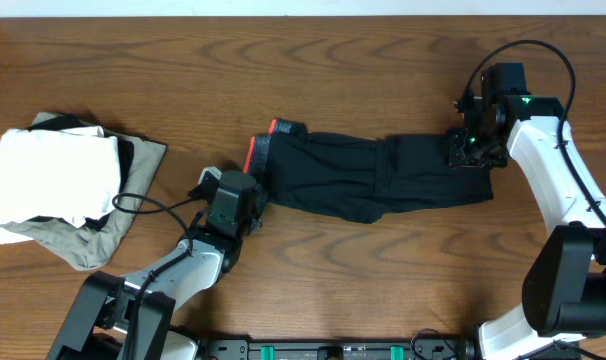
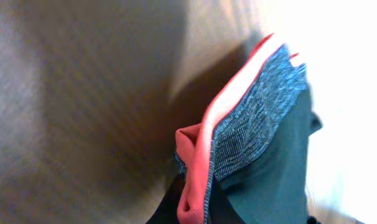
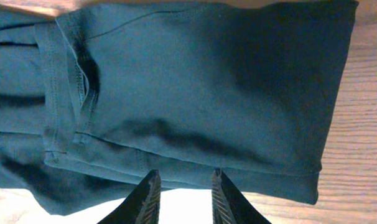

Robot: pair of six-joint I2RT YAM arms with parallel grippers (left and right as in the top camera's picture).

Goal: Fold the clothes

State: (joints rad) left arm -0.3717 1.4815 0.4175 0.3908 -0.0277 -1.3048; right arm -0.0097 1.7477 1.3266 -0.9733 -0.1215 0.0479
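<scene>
The clothes, black leggings (image 1: 373, 180), lie stretched left to right across the middle of the table. Their grey waistband (image 2: 257, 118) with coral-red trim (image 2: 201, 168) is at the left end. My left gripper (image 1: 253, 196) sits at that end's near corner, shut on the waistband edge. In the left wrist view the coral trim is pinched between its dark fingers (image 2: 170, 208). My right gripper (image 1: 469, 150) is over the leggings' right end. Its fingertips (image 3: 152, 180) stand apart at the fabric's (image 3: 195, 93) edge, with only bright table showing in the gap.
A white folded garment (image 1: 53, 175) lies on an olive-grey one (image 1: 138, 165) at the table's left. The left arm's black cable (image 1: 158, 205) loops between that pile and the left wrist. The table's far edge (image 1: 303, 14) runs along the top.
</scene>
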